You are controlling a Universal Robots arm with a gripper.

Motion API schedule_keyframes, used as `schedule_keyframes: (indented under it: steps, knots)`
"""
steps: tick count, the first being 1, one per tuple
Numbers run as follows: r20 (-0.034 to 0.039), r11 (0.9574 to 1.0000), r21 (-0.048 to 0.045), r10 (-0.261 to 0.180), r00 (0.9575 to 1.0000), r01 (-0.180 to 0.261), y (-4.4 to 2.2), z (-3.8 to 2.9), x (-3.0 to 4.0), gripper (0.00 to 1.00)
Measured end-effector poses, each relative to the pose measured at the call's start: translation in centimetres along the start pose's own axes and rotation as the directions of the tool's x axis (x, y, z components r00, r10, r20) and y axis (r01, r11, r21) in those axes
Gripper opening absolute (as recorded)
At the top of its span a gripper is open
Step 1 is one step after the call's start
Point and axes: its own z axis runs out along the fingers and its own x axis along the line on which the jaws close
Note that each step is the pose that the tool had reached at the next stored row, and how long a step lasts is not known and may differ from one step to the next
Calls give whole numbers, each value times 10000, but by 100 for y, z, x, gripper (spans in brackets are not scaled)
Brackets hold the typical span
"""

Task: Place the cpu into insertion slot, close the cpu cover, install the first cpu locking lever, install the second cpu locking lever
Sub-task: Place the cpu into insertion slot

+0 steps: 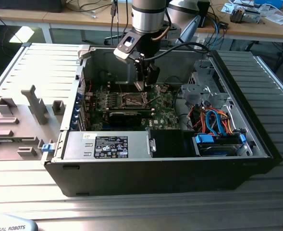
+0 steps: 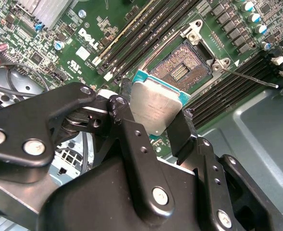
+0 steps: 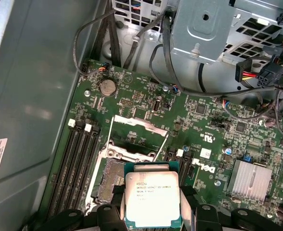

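Note:
My gripper (image 2: 155,108) is shut on the cpu (image 2: 153,101), a flat square chip with a silvery top and a teal edge. One black finger (image 2: 124,103) presses each of two opposite sides. The chip hangs tilted just above the motherboard, beside the insertion slot (image 2: 182,67), whose dark contact field lies bare. In the first wrist view the cpu (image 3: 152,197) sits partly over the insertion slot (image 3: 111,180), and the cpu cover (image 3: 140,126) stands flipped open behind it. In the exterior view my gripper (image 1: 141,86) hovers over the slot (image 1: 133,99) inside the open computer case.
A thin lever (image 2: 249,79) sticks out beside the socket. Long memory slots (image 3: 79,163) flank it. A black card (image 1: 124,116), a power supply box (image 1: 107,144), a drive cage (image 1: 203,86) and orange and blue cables (image 1: 218,122) crowd the case. Grey fixtures (image 1: 35,103) stand on the exterior view's left.

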Motion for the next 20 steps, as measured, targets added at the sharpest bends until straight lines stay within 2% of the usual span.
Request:
schedule_keyframes:
  steps: [20]
  knots:
    - [3, 9999, 7, 127, 9999, -127, 0, 0, 0, 54]
